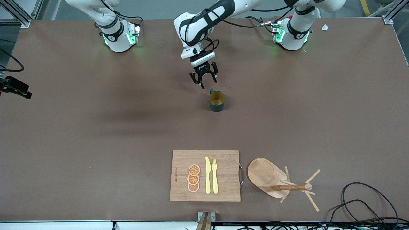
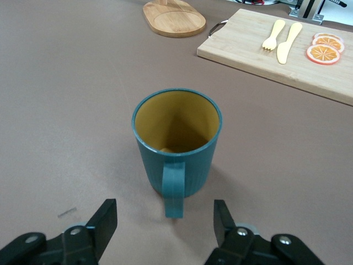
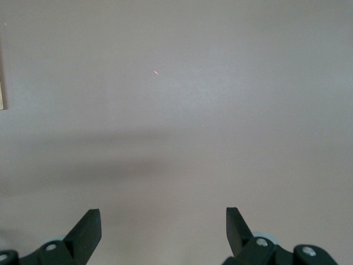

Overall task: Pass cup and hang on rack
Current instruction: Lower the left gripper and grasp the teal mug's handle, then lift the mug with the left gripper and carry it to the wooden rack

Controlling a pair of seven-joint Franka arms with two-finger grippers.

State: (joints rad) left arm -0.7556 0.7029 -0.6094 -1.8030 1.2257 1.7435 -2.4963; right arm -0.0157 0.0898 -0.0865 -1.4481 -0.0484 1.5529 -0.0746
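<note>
Brown counter (image 1: pixel 96 134): left claw (image 1: pixel 204 77) hovers open, empty, fingers straddling the cup (image 1: pixel 217 101) handle for a grasp; right claw (image 3: pixel 164 229) waits open, empty; rack (image 1: pixel 281 180) stands upright nearer the camera

Cup (image 1: pixel 217 101): small dark teal-green mug, smooth wall, yellow-ochre inside, empty. Stands upright on the bare table mid-width, well apart from the rack. Small handle points away from the front camera, toward the arm bases.

Rack (image 1: pixel 281 182): light wooden mug tree, oval flat base, central post, thin angled pegs. Stands upright on the table, near the front-camera edge, toward the left arm's end. No cup on any peg. Much nearer to the front camera than the cup.
</note>
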